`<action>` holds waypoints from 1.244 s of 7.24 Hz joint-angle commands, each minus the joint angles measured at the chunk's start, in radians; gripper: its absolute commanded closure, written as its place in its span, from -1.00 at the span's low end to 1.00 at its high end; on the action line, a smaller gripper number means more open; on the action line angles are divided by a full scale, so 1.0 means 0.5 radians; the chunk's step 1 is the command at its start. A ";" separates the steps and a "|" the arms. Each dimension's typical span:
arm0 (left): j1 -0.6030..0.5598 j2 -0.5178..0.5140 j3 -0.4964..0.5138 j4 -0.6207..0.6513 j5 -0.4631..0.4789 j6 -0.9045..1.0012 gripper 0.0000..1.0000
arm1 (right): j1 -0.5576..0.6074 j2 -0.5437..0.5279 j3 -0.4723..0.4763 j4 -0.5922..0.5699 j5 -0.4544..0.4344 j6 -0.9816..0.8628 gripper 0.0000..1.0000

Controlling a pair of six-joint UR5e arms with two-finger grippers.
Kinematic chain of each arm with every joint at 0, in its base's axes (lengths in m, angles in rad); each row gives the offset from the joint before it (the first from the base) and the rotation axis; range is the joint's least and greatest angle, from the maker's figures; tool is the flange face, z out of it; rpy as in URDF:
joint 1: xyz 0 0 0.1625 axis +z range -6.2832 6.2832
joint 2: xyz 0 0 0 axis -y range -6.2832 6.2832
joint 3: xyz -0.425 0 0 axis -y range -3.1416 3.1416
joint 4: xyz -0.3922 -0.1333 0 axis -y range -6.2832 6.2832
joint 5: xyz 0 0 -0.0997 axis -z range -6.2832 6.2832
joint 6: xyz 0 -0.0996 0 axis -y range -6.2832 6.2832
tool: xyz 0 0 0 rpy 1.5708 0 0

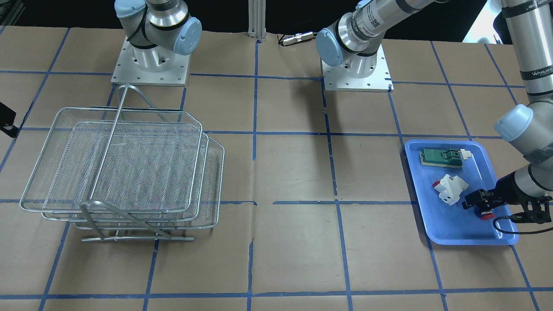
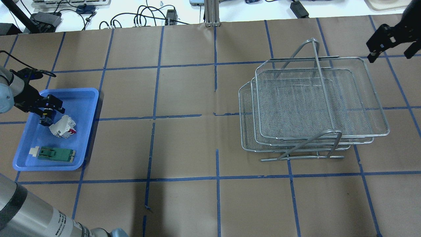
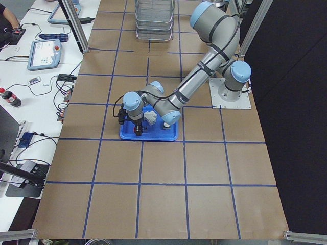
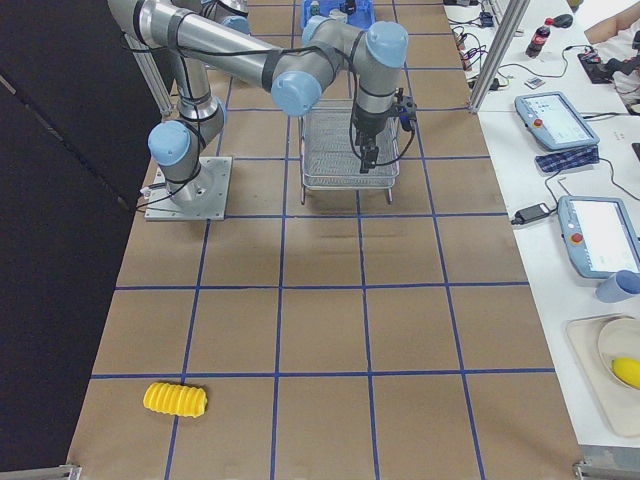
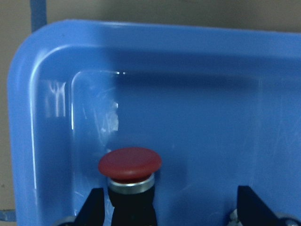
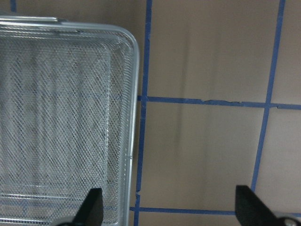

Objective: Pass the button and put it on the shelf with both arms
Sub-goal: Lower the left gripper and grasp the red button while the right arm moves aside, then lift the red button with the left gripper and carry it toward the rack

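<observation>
The button [image 5: 130,165], black with a red cap, sits in the blue tray [image 5: 188,94]. It also shows in the front view [image 1: 487,214] and the overhead view [image 2: 44,120]. My left gripper [image 5: 171,209] is open and low in the tray, its jaws astride the button, which is close to the left finger [image 5: 94,207]. The left gripper also shows in the overhead view [image 2: 49,108] and the front view [image 1: 477,202]. My right gripper [image 2: 391,49] is open and empty, raised beside the far corner of the wire-mesh shelf [image 2: 315,105]. The right wrist view shows the shelf's corner [image 6: 61,117] below.
In the tray [image 2: 84,105] a white block with a red tab [image 2: 62,126] lies right beside the button, and a green flat part [image 2: 54,154] lies further off. A yellow ribbed object [image 4: 175,399] lies far from both arms.
</observation>
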 commanded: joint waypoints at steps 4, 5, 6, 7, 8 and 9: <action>0.016 0.043 0.003 -0.031 0.004 0.012 0.94 | -0.212 0.019 0.326 -0.155 0.024 -0.215 -1.00; 0.016 0.058 0.045 -0.092 0.004 0.015 1.00 | -0.218 0.044 0.378 -0.243 0.024 -0.215 -1.00; -0.018 0.125 0.091 -0.171 0.001 0.009 1.00 | -0.227 0.056 0.443 -0.314 0.031 -0.197 -1.00; -0.067 0.217 0.198 -0.379 -0.011 0.006 1.00 | -0.228 0.071 0.483 -0.351 0.031 -0.172 -1.00; -0.198 0.291 0.327 -0.618 -0.008 -0.009 1.00 | -0.228 0.117 0.483 -0.357 0.031 -0.124 -1.00; -0.378 0.346 0.407 -0.738 -0.017 -0.046 1.00 | -0.228 0.160 0.483 -0.360 0.034 -0.108 -1.00</action>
